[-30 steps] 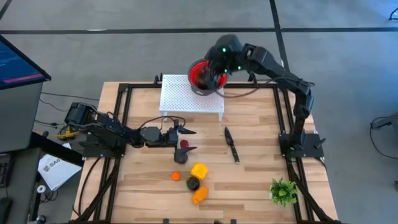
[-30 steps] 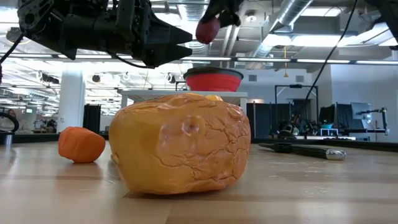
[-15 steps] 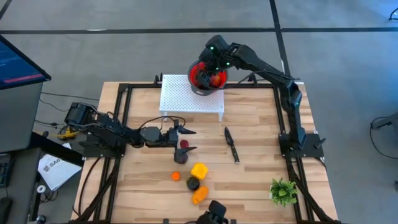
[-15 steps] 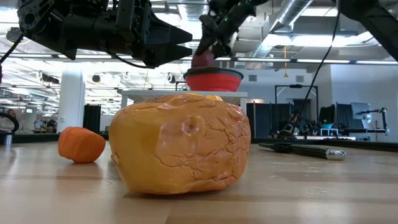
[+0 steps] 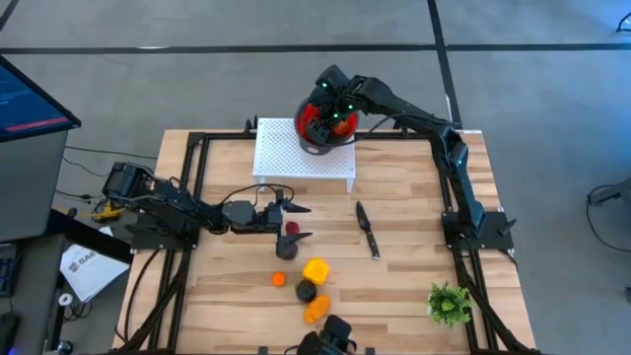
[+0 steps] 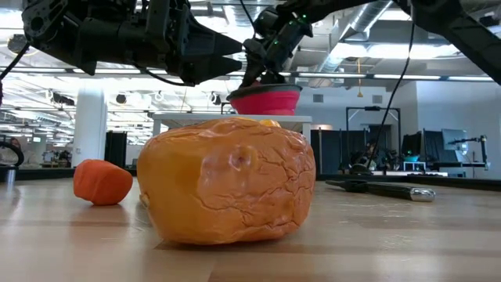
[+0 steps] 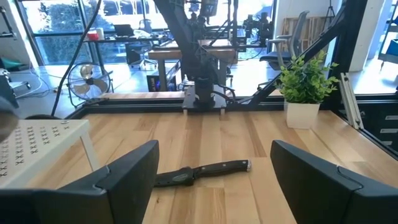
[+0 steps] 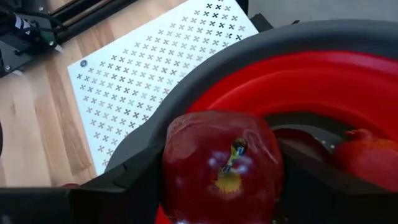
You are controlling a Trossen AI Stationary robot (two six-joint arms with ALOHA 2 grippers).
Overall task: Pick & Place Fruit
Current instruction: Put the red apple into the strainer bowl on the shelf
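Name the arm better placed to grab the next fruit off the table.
Left. Its open gripper hovers beside the fruit cluster on the table, while the right gripper holds the red apple over the red bowl.

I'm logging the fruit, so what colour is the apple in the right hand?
Dark red apple, with a yellowish patch around its stem; the right wrist view shows it best.

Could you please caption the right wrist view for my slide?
Right gripper holds a glossy dark red toy apple over the red collapsible bowl.
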